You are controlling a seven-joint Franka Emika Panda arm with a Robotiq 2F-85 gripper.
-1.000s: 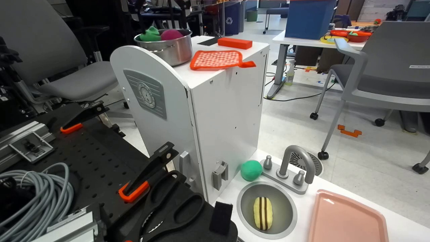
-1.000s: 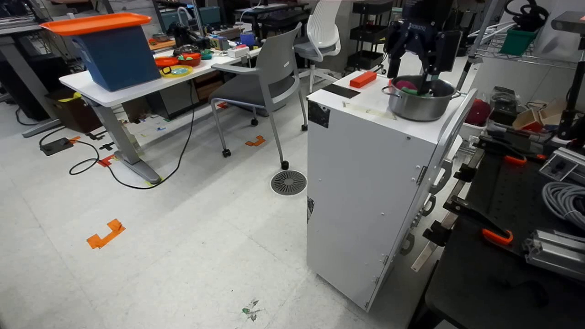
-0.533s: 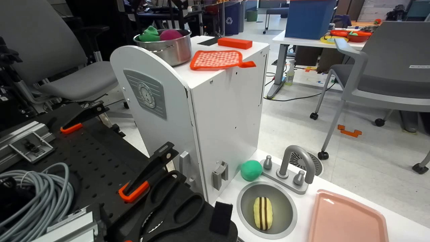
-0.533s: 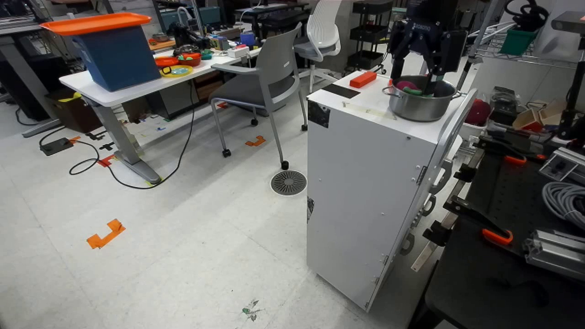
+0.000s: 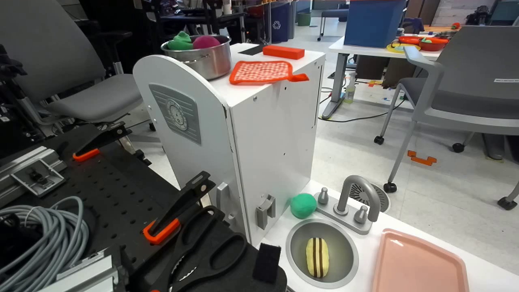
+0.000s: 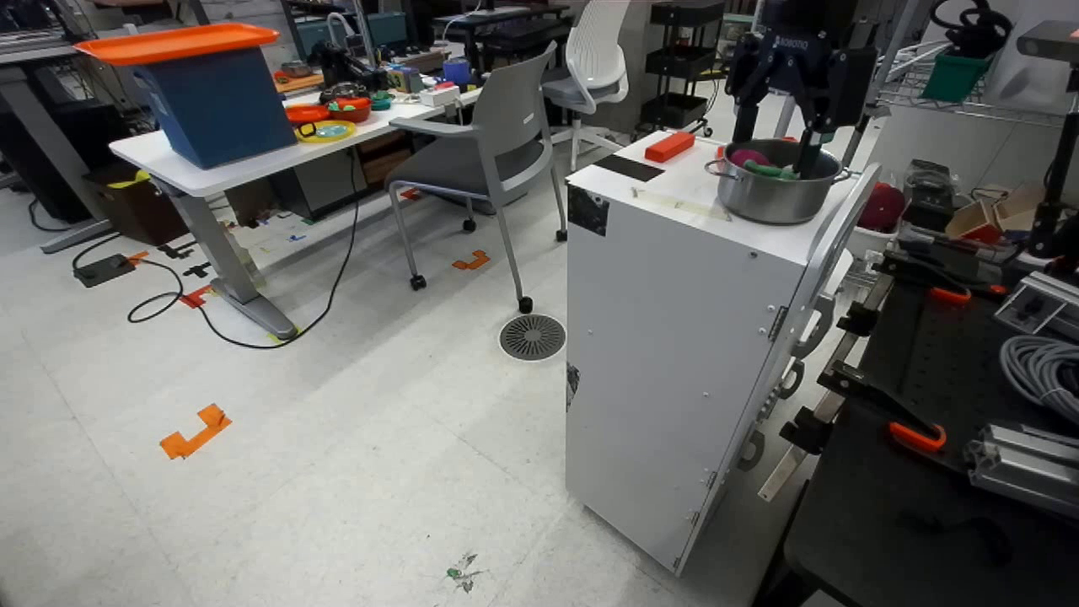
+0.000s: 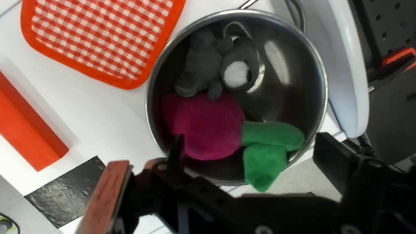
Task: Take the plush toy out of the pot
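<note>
The plush toy [image 7: 208, 130], a magenta body with green parts, sits in the silver pot [image 6: 771, 201]. Its green tip [image 7: 263, 169] pokes up past the rim in the wrist view. Beside it in the pot lies a grey plush animal [image 7: 204, 61] with a white muzzle. My gripper [image 7: 253, 148] stands wide open, one finger by the magenta body and the other beyond the green end, holding nothing. In an exterior view the gripper [image 6: 775, 147] hangs over the pot, one fingertip inside its outline; whether it touches the toy I cannot tell.
The pot stands on a white cabinet [image 6: 674, 337] beside a raised curved panel [image 5: 182, 69]. A red checkered potholder [image 5: 261, 73] and a red block [image 5: 283, 52] share the top. Lower down are a green ball [image 5: 303, 205], a sink [image 5: 294, 259] and a faucet [image 5: 361, 182].
My gripper has shifted sideways over the pot, rightward in an exterior view, with its fingers staying apart. Pot and toys look about the same.
</note>
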